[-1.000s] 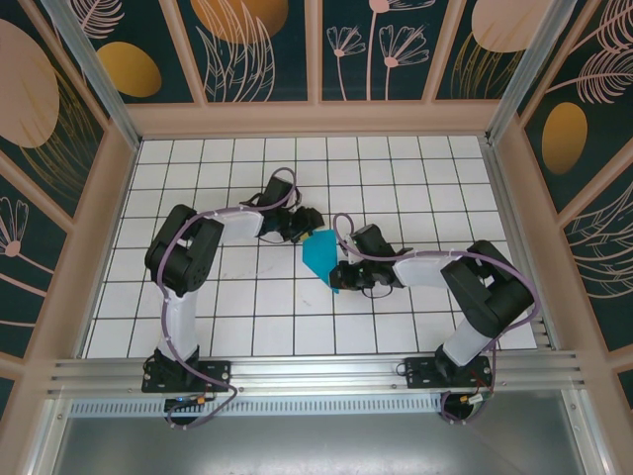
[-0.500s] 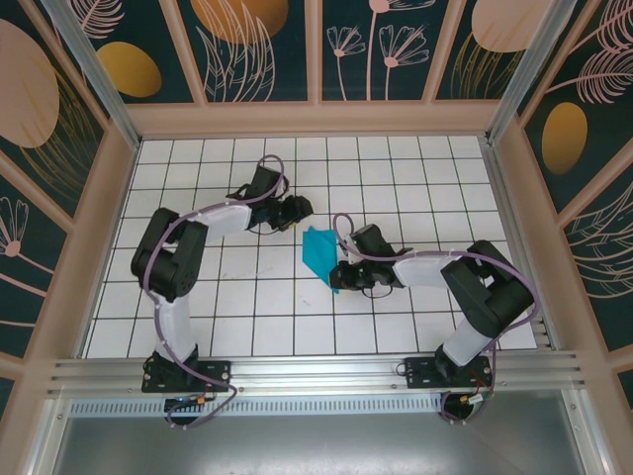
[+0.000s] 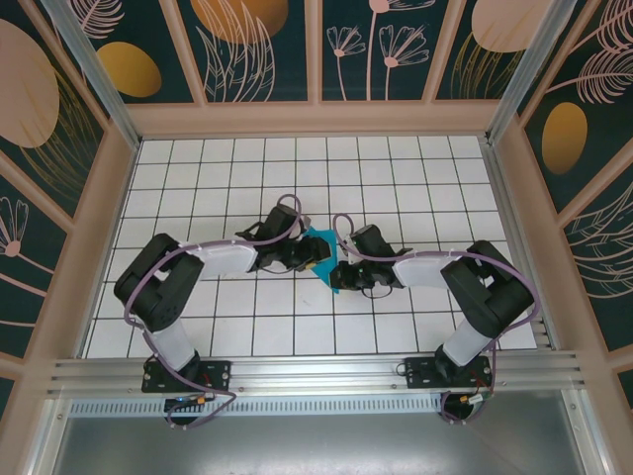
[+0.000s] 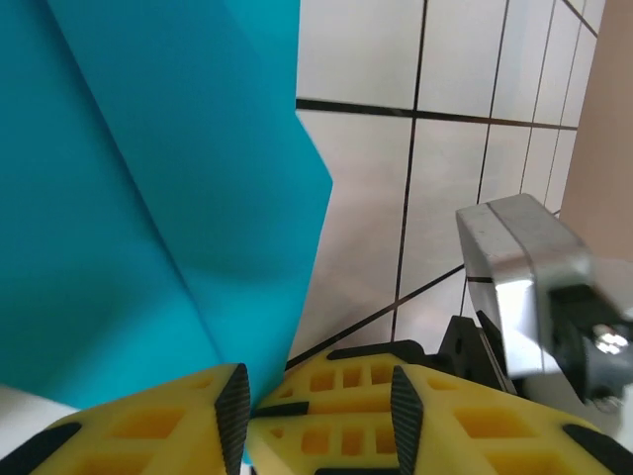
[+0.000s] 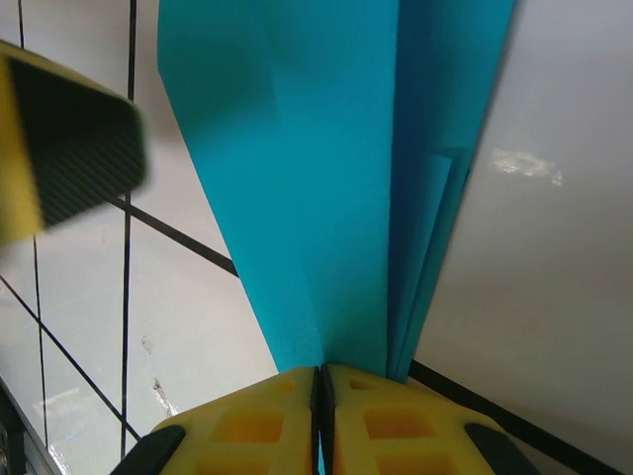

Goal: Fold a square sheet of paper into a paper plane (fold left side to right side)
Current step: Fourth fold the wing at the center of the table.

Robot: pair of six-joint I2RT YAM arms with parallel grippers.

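Observation:
The cyan-blue sheet of paper (image 3: 320, 240) stands at the middle of the white tiled table, folded into a narrow, pointed, layered shape. My right gripper (image 3: 338, 269) is shut on its lower end. In the right wrist view the creased paper (image 5: 316, 178) rises straight out of the closed yellow fingers of the right gripper (image 5: 321, 381). My left gripper (image 3: 305, 255) sits just left of the paper, open. In the left wrist view the left gripper (image 4: 319, 396) frames the right gripper's yellow fingers, and the paper (image 4: 148, 198) runs down beside its left pad (image 4: 234, 416).
The white grid table (image 3: 396, 168) is boxed in by wooden walls (image 3: 316, 119) at the back and sides, with an aluminium rail (image 3: 316, 374) along the front. The two grippers sit almost against each other; the left pad (image 5: 79, 148) shows in the right wrist view.
My left gripper pulled back a little to the left, then came forward to the paper's left side, its jaws narrowing a little. The right gripper kept its hold in place.

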